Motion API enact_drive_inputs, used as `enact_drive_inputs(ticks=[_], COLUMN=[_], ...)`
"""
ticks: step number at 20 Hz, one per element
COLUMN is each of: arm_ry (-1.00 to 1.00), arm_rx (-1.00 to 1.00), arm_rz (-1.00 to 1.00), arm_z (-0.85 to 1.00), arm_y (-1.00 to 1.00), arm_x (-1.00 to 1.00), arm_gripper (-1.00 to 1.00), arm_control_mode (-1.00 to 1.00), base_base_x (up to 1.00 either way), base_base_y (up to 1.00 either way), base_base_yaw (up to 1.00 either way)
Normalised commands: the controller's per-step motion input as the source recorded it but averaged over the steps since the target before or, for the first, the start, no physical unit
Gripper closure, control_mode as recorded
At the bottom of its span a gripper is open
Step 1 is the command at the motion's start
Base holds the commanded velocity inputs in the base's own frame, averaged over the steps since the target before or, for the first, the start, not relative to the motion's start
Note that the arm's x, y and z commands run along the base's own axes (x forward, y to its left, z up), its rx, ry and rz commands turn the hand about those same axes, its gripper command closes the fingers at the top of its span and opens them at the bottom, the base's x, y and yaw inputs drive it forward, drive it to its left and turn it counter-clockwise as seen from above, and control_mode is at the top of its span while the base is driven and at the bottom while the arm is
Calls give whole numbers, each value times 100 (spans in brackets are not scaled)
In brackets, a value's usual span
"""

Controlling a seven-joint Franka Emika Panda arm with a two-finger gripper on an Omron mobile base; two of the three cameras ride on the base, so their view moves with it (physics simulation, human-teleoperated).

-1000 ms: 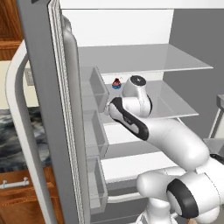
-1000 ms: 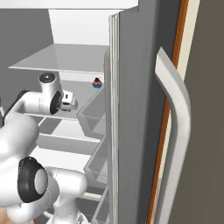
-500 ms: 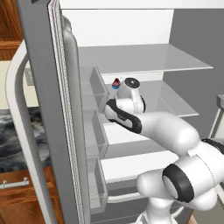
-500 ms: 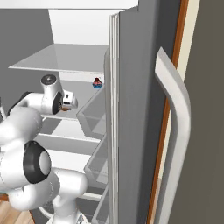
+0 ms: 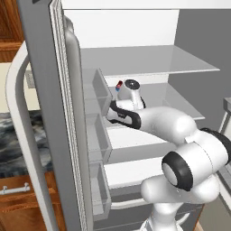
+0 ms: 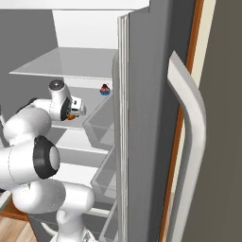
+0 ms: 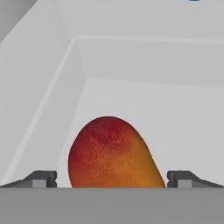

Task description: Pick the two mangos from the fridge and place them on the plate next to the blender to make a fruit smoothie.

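The claw [image 7: 112,183] is sitting wide apart, one tip on each side of a red and orange mango [image 7: 112,154] at the bottom middle of the hand view. The mango is lying on a white shelf [image 7: 175,113] inside the fridge [image 5: 49,113]. A little cupcake [image 6: 105,89] is sitting farther back, near the middle of the right base view.

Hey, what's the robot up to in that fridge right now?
The white arm reaches into the open fridge at its middle shelf. In the hand view the gripper is open, with a red-orange mango sitting between its fingertips on the white shelf, not yet lifted. A small blue-based cupcake-like item sits further back on the same shelf.
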Motion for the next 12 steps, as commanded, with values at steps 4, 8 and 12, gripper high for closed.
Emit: enact_drive_inputs(ticks=[4,8,12], arm_ry=[0,-1,-3], arm_rx=[0,0,0], arm_rz=[0,0,0], arm_z=[-26,-22,0], arm_y=[1,1,0], arm_x=[9,0,-4], arm_gripper=[100,100,100], arm_control_mode=[-100,-100,-100], base_base_x=[0,0,0], base_base_y=[0,0,0], base_base_yaw=[0,0,0])
